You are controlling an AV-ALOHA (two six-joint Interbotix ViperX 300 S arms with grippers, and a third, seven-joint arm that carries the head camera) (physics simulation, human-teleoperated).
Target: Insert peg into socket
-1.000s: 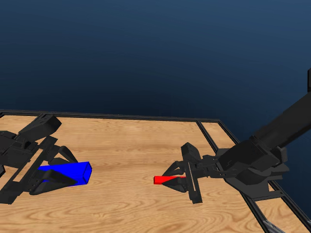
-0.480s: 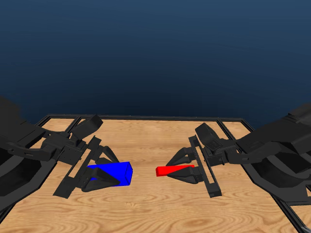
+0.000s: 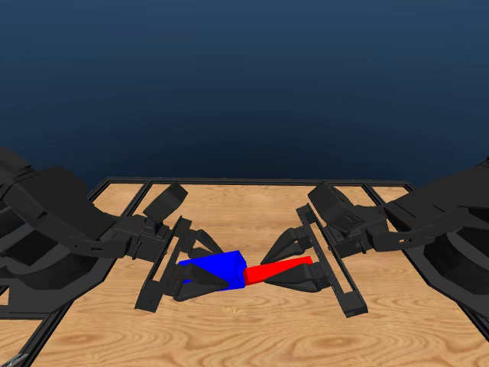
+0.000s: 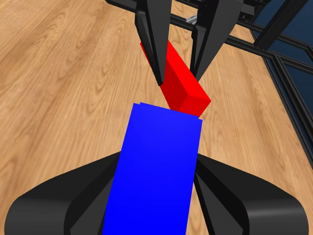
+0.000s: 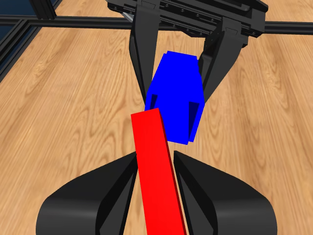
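Note:
In the head view the blue socket point(image 3: 218, 267) is held above the table, with my left gripper point(image 3: 220, 270) shut on it. My right gripper point(image 3: 275, 269) is shut on the red peg point(image 3: 279, 271), which slopes down toward the socket. The peg's tip meets the socket's open end. In the right wrist view the peg point(image 5: 156, 166) reaches the edge of the hollow mouth of the socket point(image 5: 176, 93), off-centre. The left wrist view shows the socket point(image 4: 156, 166) with the peg point(image 4: 178, 81) angled at its far end. Whether the tip is inside the socket cannot be told.
The wooden table point(image 3: 252, 336) lies under both grippers. A black frame rail point(image 3: 252, 183) runs along its far edge, with more rails at the left and right sides. Both bulky arm bodies fill the picture's left and right margins.
Both grippers have moved toward the middle with their loads. The gap between peg and socket has closed to contact. The head camera has also shifted.

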